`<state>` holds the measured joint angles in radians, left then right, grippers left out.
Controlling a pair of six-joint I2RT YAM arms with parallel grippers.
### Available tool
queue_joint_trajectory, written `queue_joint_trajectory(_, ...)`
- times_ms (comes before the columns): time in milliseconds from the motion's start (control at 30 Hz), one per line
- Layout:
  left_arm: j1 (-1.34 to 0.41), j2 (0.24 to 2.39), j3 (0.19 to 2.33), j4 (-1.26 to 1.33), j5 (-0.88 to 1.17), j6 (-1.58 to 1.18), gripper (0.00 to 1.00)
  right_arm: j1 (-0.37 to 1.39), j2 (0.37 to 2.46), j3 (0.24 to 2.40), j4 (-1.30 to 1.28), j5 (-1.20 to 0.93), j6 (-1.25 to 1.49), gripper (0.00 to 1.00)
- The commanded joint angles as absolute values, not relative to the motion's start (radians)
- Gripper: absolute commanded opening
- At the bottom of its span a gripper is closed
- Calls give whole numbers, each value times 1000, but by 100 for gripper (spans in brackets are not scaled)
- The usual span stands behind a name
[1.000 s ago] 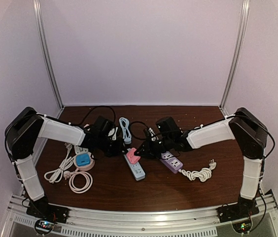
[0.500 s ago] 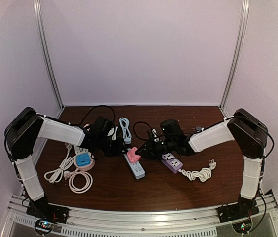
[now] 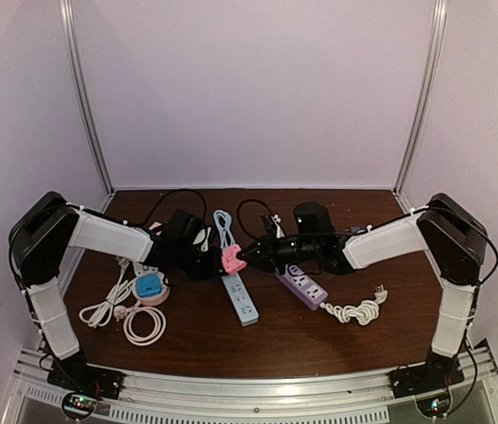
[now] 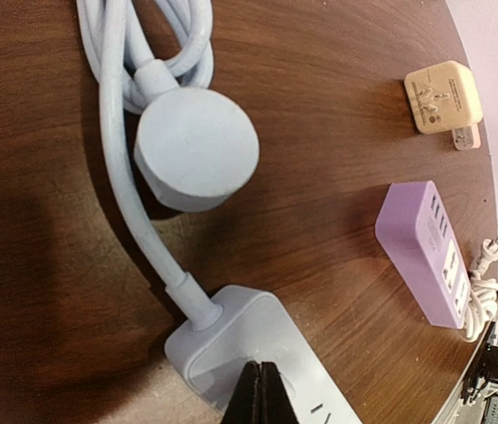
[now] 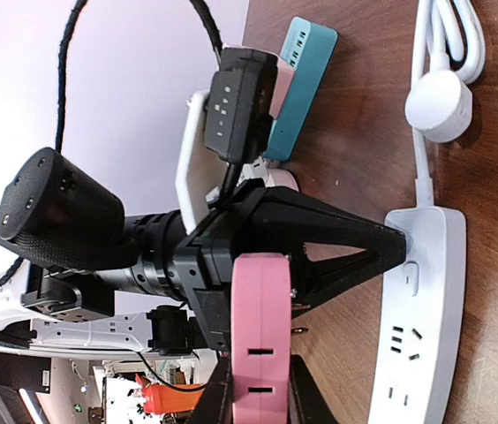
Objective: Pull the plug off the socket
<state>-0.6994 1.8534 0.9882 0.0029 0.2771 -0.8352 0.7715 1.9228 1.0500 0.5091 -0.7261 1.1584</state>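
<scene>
Overhead view of two robot arms meeting over a dark wooden table. The right gripper is clenched on a pink plug, which sits between its fingers above the far end of a pale blue power strip. In the right wrist view the plug's body shows beside the strip and apart from its socket faces, with a bit of metal pin peeping out at its side. From this the plug looks to be out of the socket (which socket is the one in question cannot be picked out).

The left gripper is closed with nothing between its fingers. Its pointed tip presses down on the cord end of the strip, just by where the strip's own cable leaves it. That cable runs to a round plug lying on the wood. A purple power strip lies near, under the right arm.

Judged from this, the pull itself is at or near its finish, with the strip pinned by one arm and the plug raised by the other. The next move calls for carrying the plug sideways, away from the strip and onto bare wood. There the right arm would lower it and open its fingers. The left tip would do best to hold the strip down until the plug is well apart, so that the strip is not dragged along.
</scene>
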Motion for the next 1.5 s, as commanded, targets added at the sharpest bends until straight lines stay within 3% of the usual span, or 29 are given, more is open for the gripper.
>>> queue_joint_trajectory(0, -714, 1927, 932, -212, 232, -826, 0, 764, 1874, 1083, 512, -728, 1115, 0)
queue_joint_trajectory(233, -716, 1907, 1005, -244, 240, -811, 0, 738, 1799, 1112, 287, -647, 969, 0)
queue_joint_trajectory(533, -722, 1856, 1282, -387, 214, -732, 0, 656, 1665, 1168, -97, -457, 714, 0)
queue_joint_trajectory(933, -724, 1702, 1332, -455, 178, -683, 7, 540, 1582, 1327, -728, 317, 399, 0)
queue_joint_trajectory(1200, -724, 1623, 1265, -474, 160, -687, 8, 426, 1568, 1230, -804, 534, 355, 0)
queue_joint_trajectory(1467, -724, 1587, 1220, -481, 141, -690, 8, 315, 1582, 1142, -771, 591, 311, 0)
